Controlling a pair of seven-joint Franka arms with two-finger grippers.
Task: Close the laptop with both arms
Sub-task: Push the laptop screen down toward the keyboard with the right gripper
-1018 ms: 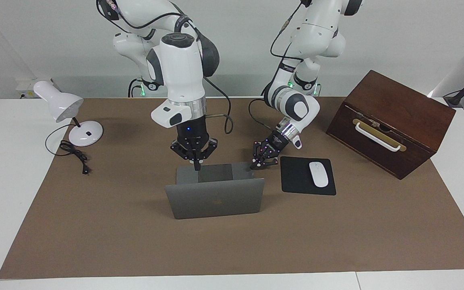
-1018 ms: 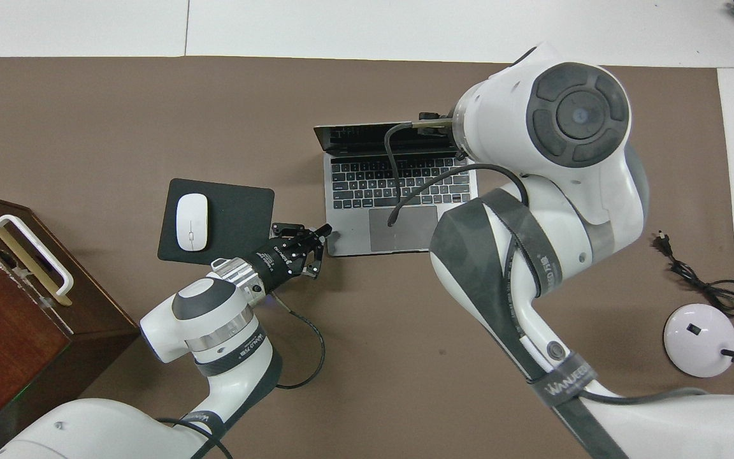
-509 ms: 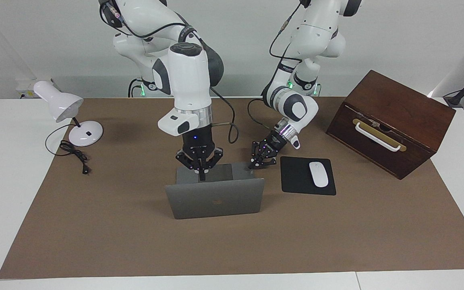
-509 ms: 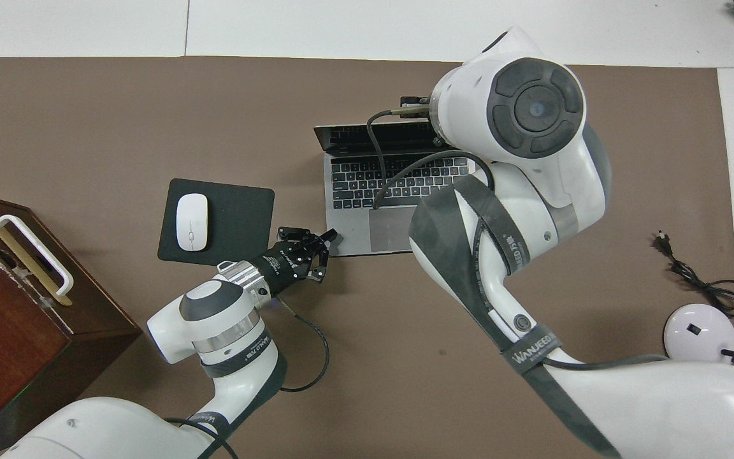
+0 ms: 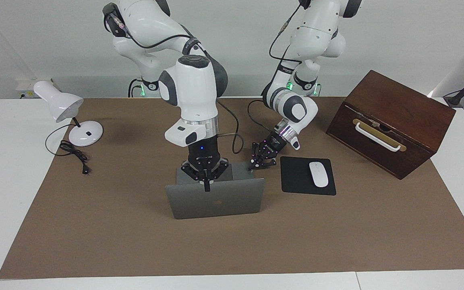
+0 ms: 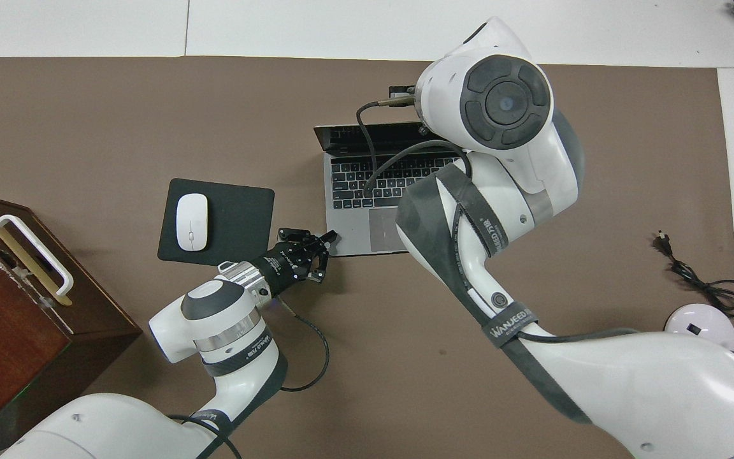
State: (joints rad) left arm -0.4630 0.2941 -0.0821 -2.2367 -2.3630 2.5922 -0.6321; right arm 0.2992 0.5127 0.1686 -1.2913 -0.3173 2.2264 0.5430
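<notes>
laptop (image 5: 215, 199): stiff hinged lid, slippery metal; push its top edge
right gripper (image 5: 206, 186): fingertips together, empty, at lid's top edge
left gripper (image 5: 253, 167): fingertips together, empty, at base corner

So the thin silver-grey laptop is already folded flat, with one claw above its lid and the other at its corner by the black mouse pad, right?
Not quite: the thin silver-grey laptop is still open, lid upright and keyboard showing in the overhead view. The rest holds: the right claw is at the lid's top edge and the left claw is at the base corner beside the black mouse pad.
</notes>
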